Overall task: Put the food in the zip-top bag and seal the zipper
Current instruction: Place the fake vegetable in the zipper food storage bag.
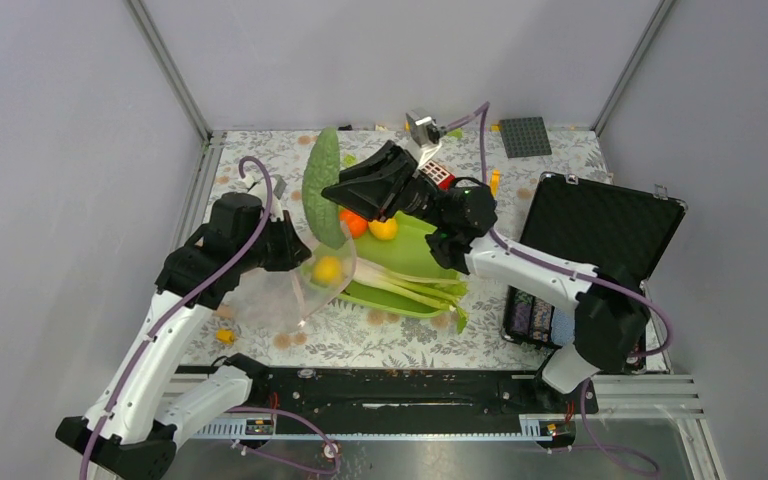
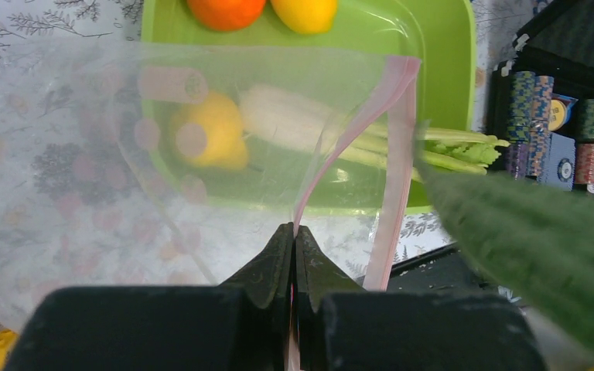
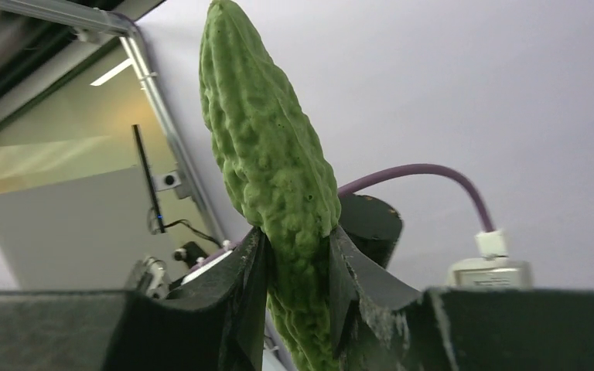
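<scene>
Two pincers at work: my left pincer is clamped on the zipper of the bag, at the tray's nine o'clock; my right pincer grips the cucumber, tip toward twelve.

Bright even light, soft shadows, blurred foregrounds

No legible text, brand, number or sign was found in any view. The stacked chips in the black case, at the right edge of the left wrist view, bear printed markings too blurred to read.
</scene>
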Motion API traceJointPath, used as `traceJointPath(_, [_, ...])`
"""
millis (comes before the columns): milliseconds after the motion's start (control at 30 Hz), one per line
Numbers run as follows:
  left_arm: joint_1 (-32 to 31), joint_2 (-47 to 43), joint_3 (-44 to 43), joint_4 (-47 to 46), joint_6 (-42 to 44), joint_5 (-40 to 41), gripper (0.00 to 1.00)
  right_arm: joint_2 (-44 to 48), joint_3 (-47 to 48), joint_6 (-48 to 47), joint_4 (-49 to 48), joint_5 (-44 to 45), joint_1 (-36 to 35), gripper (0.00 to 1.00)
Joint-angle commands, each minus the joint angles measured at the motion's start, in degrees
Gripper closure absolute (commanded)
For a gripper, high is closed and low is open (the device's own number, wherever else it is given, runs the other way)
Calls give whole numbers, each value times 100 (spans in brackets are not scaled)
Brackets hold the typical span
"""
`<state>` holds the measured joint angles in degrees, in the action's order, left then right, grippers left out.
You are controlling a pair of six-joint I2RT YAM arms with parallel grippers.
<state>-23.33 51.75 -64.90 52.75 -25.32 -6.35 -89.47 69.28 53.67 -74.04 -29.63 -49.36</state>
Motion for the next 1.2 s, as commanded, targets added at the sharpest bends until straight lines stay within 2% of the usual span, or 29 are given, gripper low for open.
traceJointPath(0, [30, -183, -84, -306, 11, -317, 100, -225, 502, 510, -969, -221, -402, 96])
traceJointPath(233, [30, -389, -43, -357, -79, -484, 100, -180, -171, 448, -1156, -47, -575, 96])
traceJointPath(533, [30, -565, -194, -432, -51, -1236, 100, -47, -1051, -713, -1136, -244, -636, 94])
traceJointPath(667, [30, -641, -257, -406, -58, -1605, 100, -175, -1174, -1191, -1148, -450, -636, 93])
traceJointPath(900, [30, -674, -217, -341, -181, -1633, 100, -100, -1246, -2154, -1165, -634, -739, 88])
traceJointPath(1033, [32, -684, -143, -399, -251, -1584, 100, -67, -1138, -2210, -1161, -626, -826, 86])
traceJointPath(1167, [31, -720, -124, -505, -337, -1648, 100, -36, -1213, -2199, -1163, -546, -839, 78])
